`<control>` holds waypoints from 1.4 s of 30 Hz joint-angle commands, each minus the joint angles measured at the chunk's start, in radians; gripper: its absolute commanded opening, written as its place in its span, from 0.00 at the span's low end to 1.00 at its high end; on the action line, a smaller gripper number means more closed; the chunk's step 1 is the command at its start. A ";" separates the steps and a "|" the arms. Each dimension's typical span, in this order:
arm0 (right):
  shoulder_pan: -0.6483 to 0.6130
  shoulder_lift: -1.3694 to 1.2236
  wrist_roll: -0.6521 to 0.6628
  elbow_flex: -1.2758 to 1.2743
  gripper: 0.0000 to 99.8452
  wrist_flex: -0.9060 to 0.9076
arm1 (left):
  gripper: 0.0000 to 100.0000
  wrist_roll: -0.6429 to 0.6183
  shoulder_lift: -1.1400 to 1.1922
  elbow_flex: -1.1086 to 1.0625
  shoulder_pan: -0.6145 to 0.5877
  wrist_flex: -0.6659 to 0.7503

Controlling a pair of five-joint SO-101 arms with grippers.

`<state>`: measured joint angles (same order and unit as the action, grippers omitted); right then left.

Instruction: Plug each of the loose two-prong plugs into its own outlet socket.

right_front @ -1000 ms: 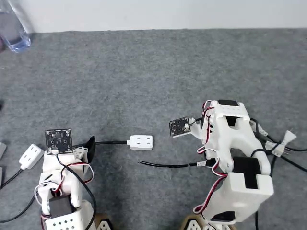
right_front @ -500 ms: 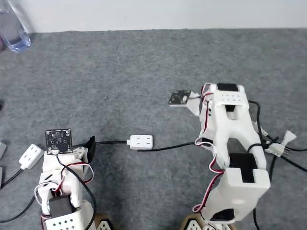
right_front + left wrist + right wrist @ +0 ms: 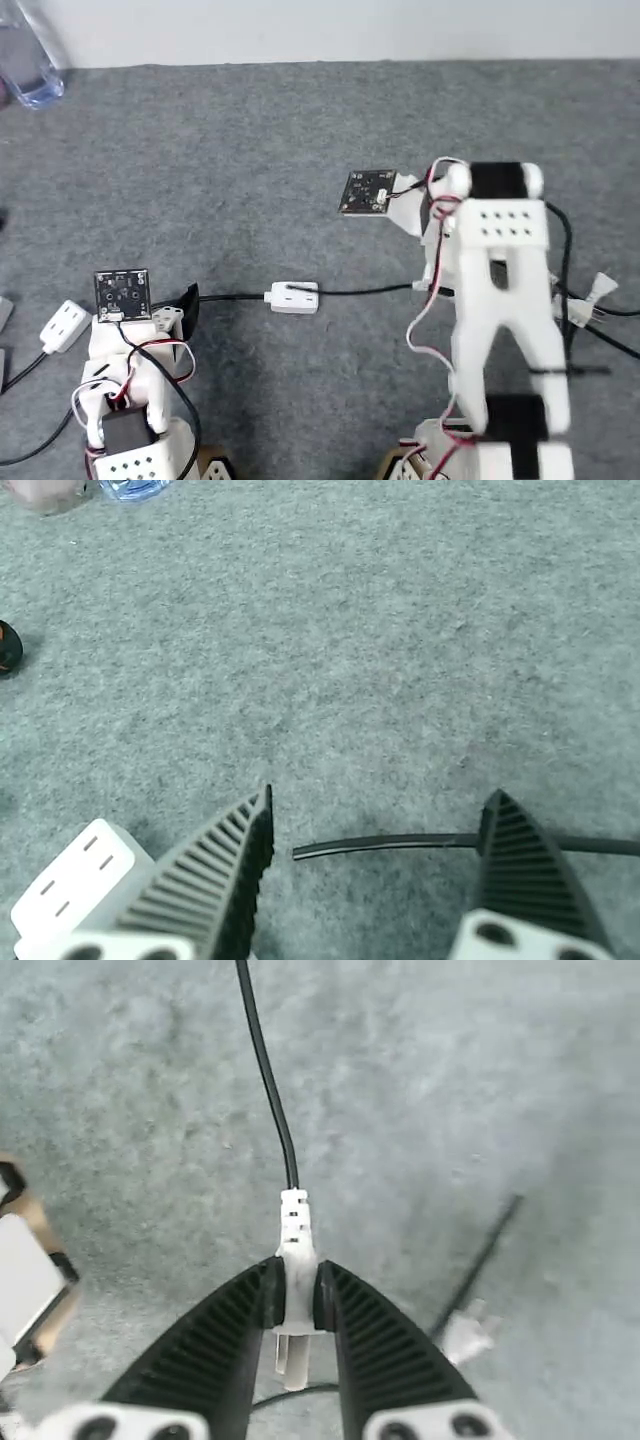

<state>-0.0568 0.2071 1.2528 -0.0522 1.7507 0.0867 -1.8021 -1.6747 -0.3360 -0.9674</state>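
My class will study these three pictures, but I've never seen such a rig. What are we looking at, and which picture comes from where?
These are two small robots, a left arm and a right arm, side by side on a grey mat. One picture looks down from above; the other two come from a camera on each arm's wrist. A white socket with a black cord lies mid-mat; a second socket lies by the left arm. The right claw is shut on a white plug. The left claw is open and empty.

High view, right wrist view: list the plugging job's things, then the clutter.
Job: white two-prong plug in the right gripper; white plastic outlet block mid-table; second white outlet block at the left.
Clutter: clear plastic bottle, far-left corner.
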 commanded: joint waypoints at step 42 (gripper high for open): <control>-0.079 0.180 -1.748 -0.956 0.01 -1.053 | 0.31 0.009 -0.017 -0.007 -0.003 0.044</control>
<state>-0.1289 0.3682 -0.4841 -1.0035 0.7595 0.0882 -1.8021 -1.6870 -0.3360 -0.9490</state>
